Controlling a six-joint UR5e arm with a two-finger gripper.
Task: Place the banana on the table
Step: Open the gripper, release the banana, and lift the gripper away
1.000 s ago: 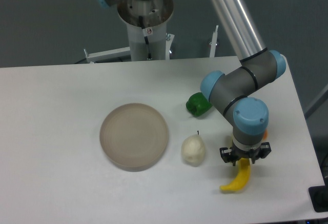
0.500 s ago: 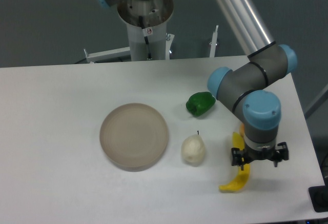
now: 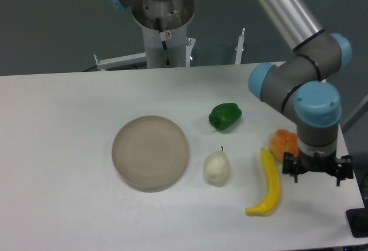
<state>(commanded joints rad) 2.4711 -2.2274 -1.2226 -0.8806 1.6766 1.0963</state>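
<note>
The yellow banana (image 3: pixel 270 185) lies flat on the white table (image 3: pixel 69 119) at the front right, between the pale pear and my gripper. My gripper (image 3: pixel 317 173) points down just right of the banana, apart from it. Its jaws stand wide and hold nothing.
A pale pear (image 3: pixel 217 168) lies left of the banana. A round beige plate (image 3: pixel 150 152) sits mid-table. A green pepper (image 3: pixel 225 116) lies behind the pear. An orange fruit (image 3: pixel 282 143) sits by the banana's far end, partly behind my wrist. The table's right edge is close to my gripper.
My gripper has moved right, off the banana. The banana, earlier under the fingers, now lies in full view on the table.
</note>
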